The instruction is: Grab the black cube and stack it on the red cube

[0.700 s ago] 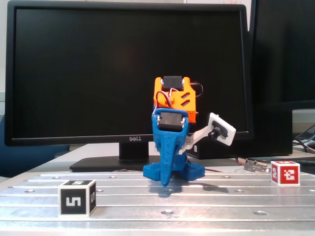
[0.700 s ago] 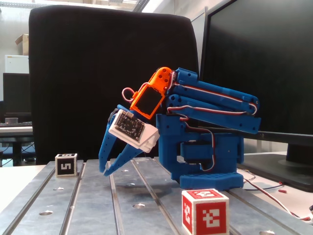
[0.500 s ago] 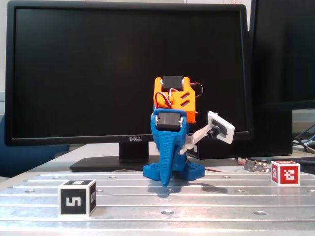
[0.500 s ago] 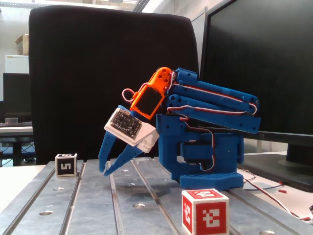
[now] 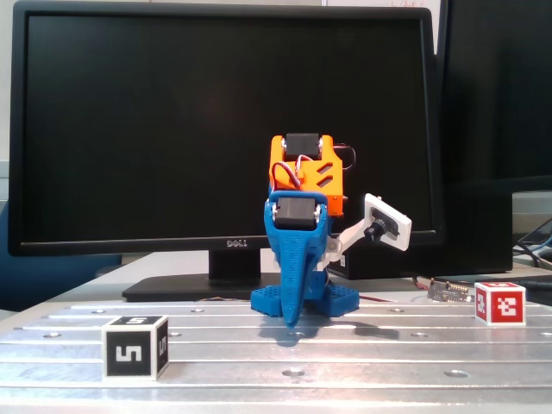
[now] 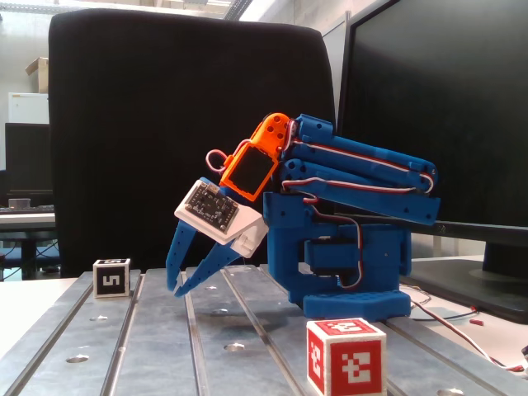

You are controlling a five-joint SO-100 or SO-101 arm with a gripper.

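The black cube (image 5: 135,347) stands on the metal table at the front left in a fixed view. It also shows far left in the other fixed view (image 6: 110,277). The red cube (image 5: 499,303) stands at the right, and shows large in the foreground of the other fixed view (image 6: 346,356). The blue and orange arm is folded over its base. My gripper (image 5: 291,317) (image 6: 176,290) points down with its tips together just above the table. It is empty, between the two cubes and apart from both.
The slotted aluminium table (image 5: 345,354) has bolt holes. A large monitor (image 5: 224,121) stands behind the arm, and a black chair back (image 6: 165,124) shows in the other fixed view. A small circuit board (image 5: 444,291) and cables (image 6: 462,326) lie near the arm's base.
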